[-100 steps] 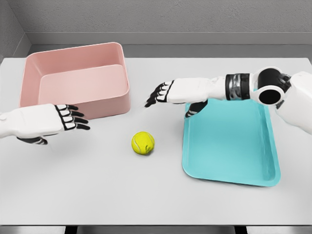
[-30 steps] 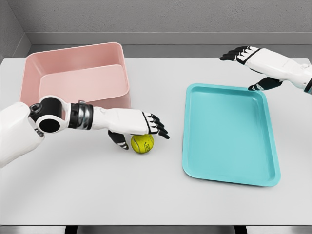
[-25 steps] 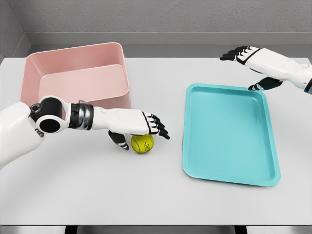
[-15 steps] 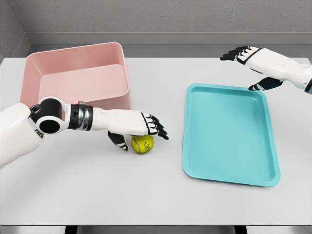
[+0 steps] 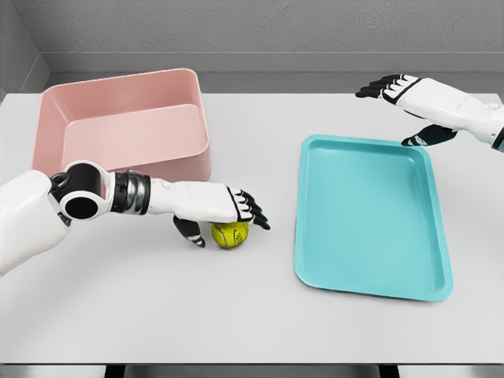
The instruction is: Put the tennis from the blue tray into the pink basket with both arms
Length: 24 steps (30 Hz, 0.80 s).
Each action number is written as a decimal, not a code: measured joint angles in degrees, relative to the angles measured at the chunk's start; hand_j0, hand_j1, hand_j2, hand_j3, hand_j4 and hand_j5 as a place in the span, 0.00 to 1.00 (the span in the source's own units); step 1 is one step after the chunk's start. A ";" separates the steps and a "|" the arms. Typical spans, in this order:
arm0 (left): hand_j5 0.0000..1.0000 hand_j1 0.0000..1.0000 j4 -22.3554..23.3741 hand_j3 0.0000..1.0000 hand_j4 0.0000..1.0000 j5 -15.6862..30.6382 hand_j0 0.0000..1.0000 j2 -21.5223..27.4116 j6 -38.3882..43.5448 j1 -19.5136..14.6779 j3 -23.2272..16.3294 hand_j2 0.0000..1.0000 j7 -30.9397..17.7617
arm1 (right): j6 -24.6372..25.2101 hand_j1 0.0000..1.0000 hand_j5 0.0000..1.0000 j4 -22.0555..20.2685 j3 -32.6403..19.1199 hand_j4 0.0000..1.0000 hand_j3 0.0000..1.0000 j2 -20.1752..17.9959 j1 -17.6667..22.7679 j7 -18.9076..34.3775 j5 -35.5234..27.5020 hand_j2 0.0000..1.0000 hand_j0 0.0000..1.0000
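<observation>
No readable writing shows; faint marks on the tennis ball (image 5: 230, 234) are too small to make out. The white table (image 5: 157, 315) meets a grey wall (image 5: 276, 27). The ball lies on the table left of the blue tray (image 5: 370, 216), in front of the pink basket (image 5: 126, 126). The left hand (image 5: 224, 206) covers it, fingers extended, thumb beside it, lower than half a second ago. The right hand (image 5: 398, 88) hovers behind the tray, fingers spread, unchanged.

Simulated robot test space, plain white table (image 5: 260, 315), bare grey walls (image 5: 276, 24) and grey floor strip behind it, flat uniform rendering, only a pink basket (image 5: 126, 126), blue tray (image 5: 370, 213) and tennis ball as props
</observation>
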 measured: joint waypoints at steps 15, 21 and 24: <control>0.57 0.57 0.26 0.57 0.57 -0.63 0.57 0.19 -0.82 0.35 -0.16 0.57 0.37 | 0.00 1.00 1.00 0.00 -0.02 1.00 1.00 0.00 0.00 -0.09 0.00 1.00 1.00; 0.53 0.53 0.22 0.53 0.53 -0.55 0.53 0.43 -1.45 0.44 -0.12 0.53 0.65 | 0.00 1.00 1.00 0.00 -0.07 1.00 1.00 0.06 0.00 -0.09 0.00 1.00 1.00; 0.52 0.52 -0.05 0.52 0.52 -0.33 0.52 0.53 -1.71 0.35 0.17 0.52 0.64 | 0.00 1.00 1.00 -0.02 -0.06 1.00 1.00 0.08 0.00 -0.09 -0.02 1.00 1.00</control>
